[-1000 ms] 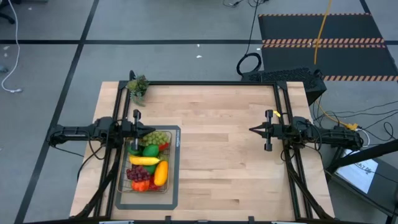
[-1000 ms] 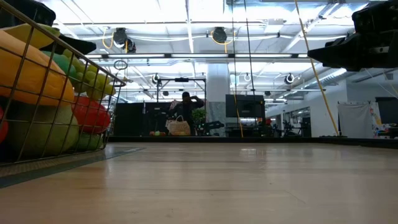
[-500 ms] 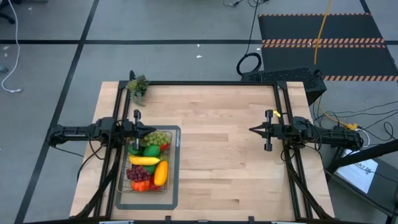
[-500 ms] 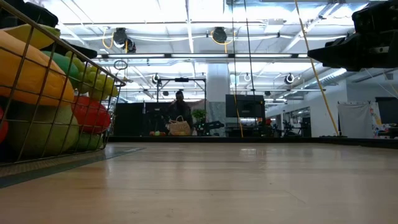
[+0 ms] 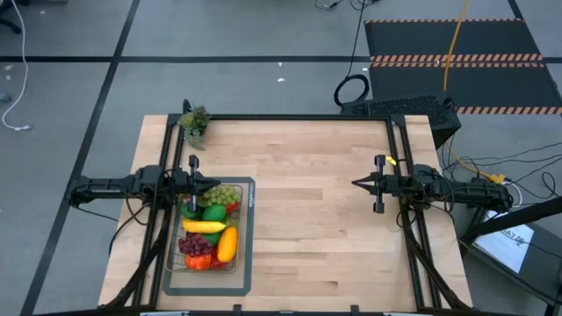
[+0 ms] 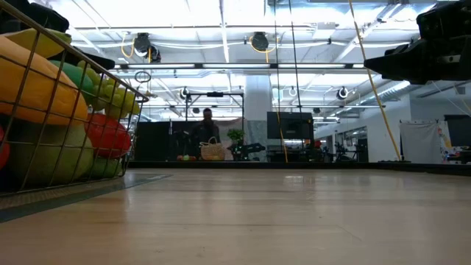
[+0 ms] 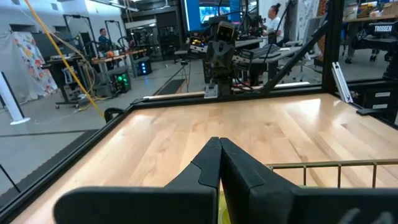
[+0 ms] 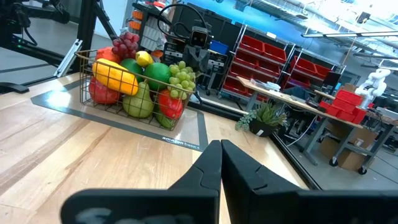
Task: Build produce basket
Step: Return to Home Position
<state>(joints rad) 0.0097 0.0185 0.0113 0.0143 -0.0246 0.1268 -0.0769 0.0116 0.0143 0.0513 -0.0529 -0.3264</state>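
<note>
The wire basket [image 5: 176, 253] stands on a grey mat [image 5: 248, 263] at the table's left side, piled with produce [image 5: 211, 230]: green grapes, a banana, a mango, red and green fruit. The right wrist view shows the heaped basket [image 8: 87, 81] and its produce [image 8: 140, 81] across the table. My left gripper [image 5: 216, 187] hangs shut above the basket's far end, touching nothing. My right gripper [image 5: 355, 183] hangs shut above the table's right half, pointing level toward the basket. In the wrist views both grippers, left [image 7: 220, 144] and right [image 8: 221, 146], have their fingers together.
A small potted green sprig [image 5: 194, 123] stands at the table's far left corner. Bare wood lies between the two grippers. The black frame rails [image 5: 299, 118] run along the table's edges. Beyond the table, a person [image 6: 207, 132] stands far off in the room.
</note>
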